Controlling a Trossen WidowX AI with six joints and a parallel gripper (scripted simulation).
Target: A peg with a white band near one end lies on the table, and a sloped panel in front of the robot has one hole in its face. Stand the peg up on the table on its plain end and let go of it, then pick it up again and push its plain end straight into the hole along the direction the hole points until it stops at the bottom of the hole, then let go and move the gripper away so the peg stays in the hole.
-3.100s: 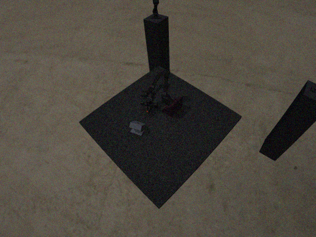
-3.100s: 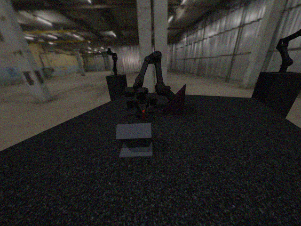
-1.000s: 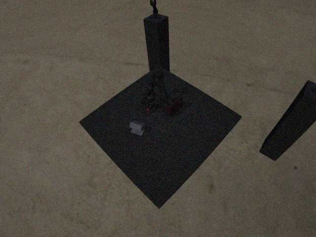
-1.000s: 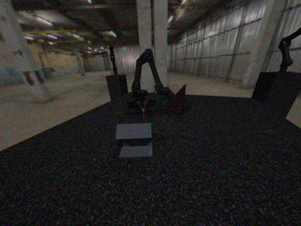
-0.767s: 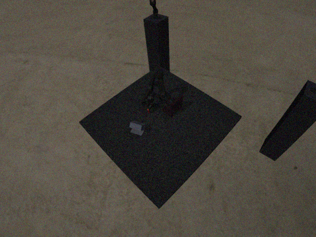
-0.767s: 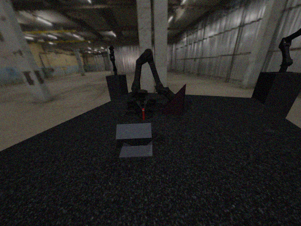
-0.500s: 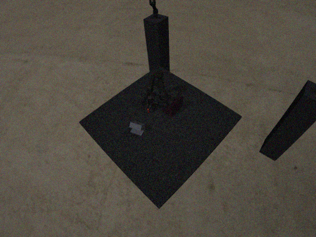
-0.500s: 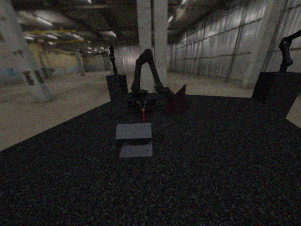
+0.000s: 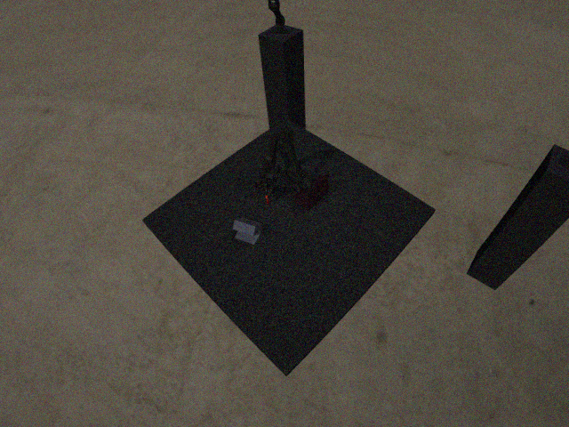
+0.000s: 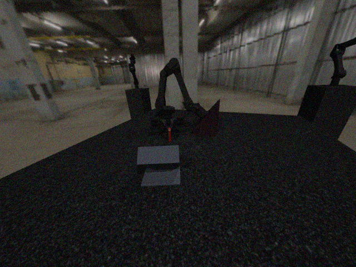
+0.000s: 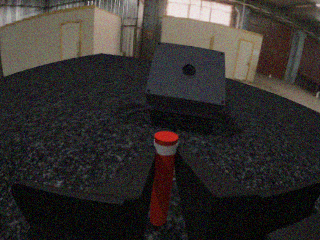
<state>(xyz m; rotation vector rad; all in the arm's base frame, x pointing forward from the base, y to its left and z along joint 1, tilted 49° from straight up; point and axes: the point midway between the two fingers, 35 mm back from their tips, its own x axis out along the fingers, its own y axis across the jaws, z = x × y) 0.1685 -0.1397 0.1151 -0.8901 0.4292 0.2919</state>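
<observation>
The red peg (image 10: 169, 136) (image 11: 161, 192) is upright with its white band near the top end; in the top view it shows as a small red streak. My gripper (image 10: 169, 130) (image 11: 164, 152) is shut on the peg, with the dark fingers on both sides of it just below the band. The peg's plain end points down; whether it touches the table cannot be told. The grey sloped panel (image 9: 244, 227) (image 10: 158, 155) (image 11: 170, 75) stands beyond the peg in the wrist view. Its one dark hole (image 11: 189, 69) is open in the face, with nothing in it.
A dark red angular object (image 9: 315, 193) (image 10: 209, 122) stands on the black table (image 9: 293, 294) (image 10: 230, 201), beside the arm. A light plate (image 10: 161, 177) shows low under the panel. Dark pedestals (image 9: 287, 77) (image 10: 327, 106) stand off the table edges.
</observation>
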